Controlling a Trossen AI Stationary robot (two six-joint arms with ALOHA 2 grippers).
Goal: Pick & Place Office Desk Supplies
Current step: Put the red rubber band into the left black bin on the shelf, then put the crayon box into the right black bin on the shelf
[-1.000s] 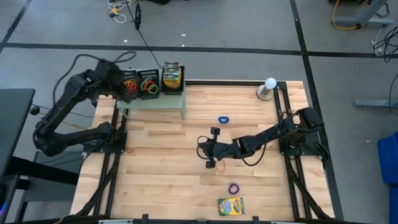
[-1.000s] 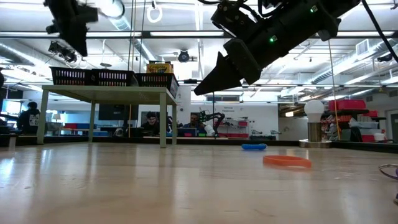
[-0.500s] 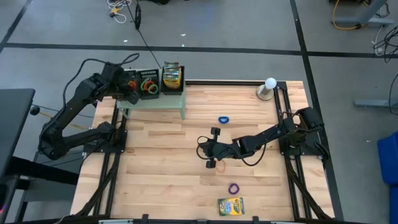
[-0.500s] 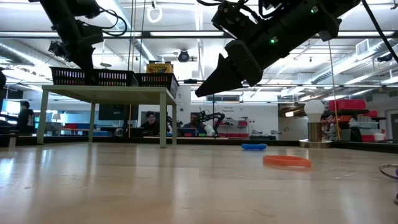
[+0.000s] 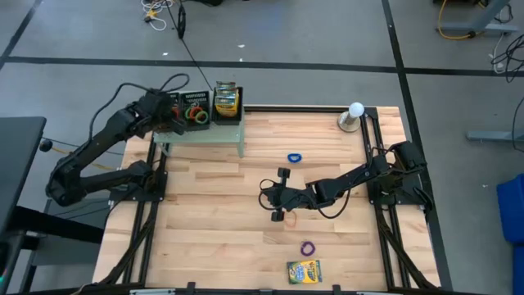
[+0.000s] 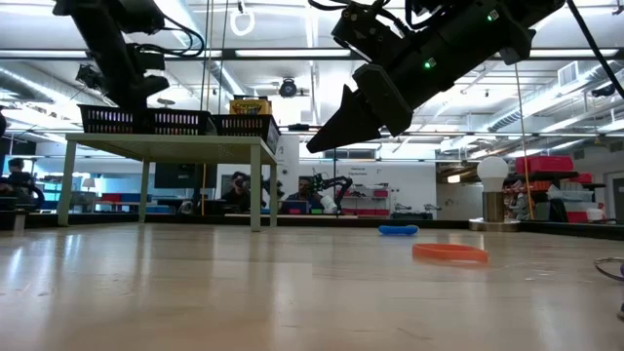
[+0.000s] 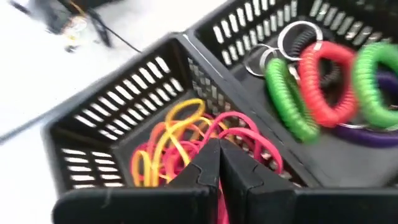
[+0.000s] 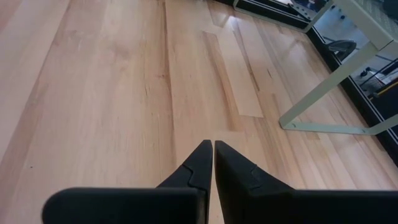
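My left gripper is shut and hangs just over the leftmost black mesh tray on the pale green stand. That tray holds yellow, orange and pink rubber bands. The tray beside it holds green, red and purple coiled bands. A crayon box stands at the row's right end. My right gripper is shut and holds nothing. It hovers above mid-table beside an orange band. A blue band, a purple band and a second crayon box lie flat on the wood.
A white globe on a grey base stands at the far right corner. The stand's legs rise ahead of my right gripper. Bare wood stretches over the table's left and near parts.
My left gripper has come down toward the leftmost mesh tray and tipped further downward. Its arm has folded in over the stand's left end. My right arm has kept still.
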